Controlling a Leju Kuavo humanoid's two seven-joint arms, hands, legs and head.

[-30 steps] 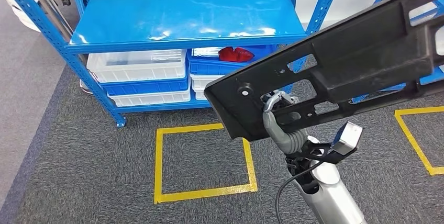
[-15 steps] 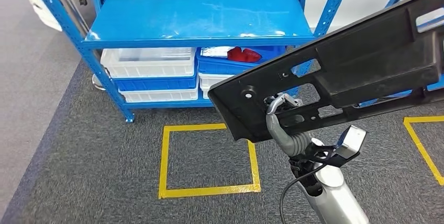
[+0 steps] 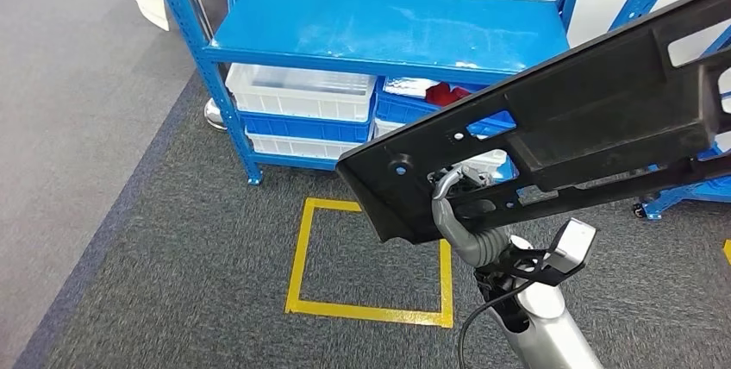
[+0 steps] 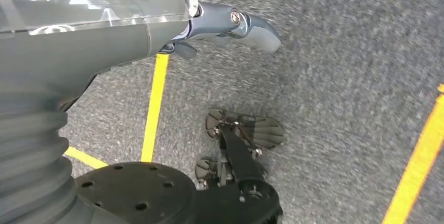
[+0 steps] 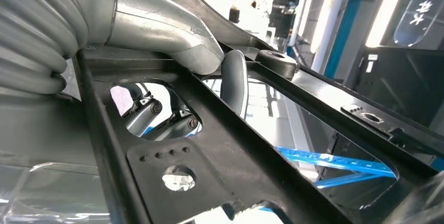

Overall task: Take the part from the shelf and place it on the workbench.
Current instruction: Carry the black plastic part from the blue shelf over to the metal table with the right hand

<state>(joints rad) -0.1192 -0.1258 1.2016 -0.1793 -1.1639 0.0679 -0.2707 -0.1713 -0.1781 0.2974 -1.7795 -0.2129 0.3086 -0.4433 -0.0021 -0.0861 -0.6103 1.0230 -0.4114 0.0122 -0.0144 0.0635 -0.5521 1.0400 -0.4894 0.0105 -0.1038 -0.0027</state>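
A long black plastic part [image 3: 586, 119] with cut-outs and holes hangs in the air, slanting up to the right in the head view. My right hand [image 3: 461, 214] grips it near its lower left end, with fingers hooked through an opening. In the right wrist view the grey thumb [image 5: 173, 30] presses on a rib of the part [image 5: 251, 166] and darker fingers curl through the opening. My left hand [image 4: 230, 22] hangs over the grey carpet and holds nothing, its thumb stretched out.
A blue metal shelf [image 3: 388, 28] stands ahead, its upper board bare. Below it sit white bins [image 3: 297, 91] and a blue bin [image 3: 405, 109] with a red thing [image 3: 444, 93]. A yellow tape square [image 3: 297, 257] marks the carpet before it.
The whole picture has shifted: the camera has turned, so the shelf and the tape square now lie further right. The part stays in my right hand, at the same place in the picture.
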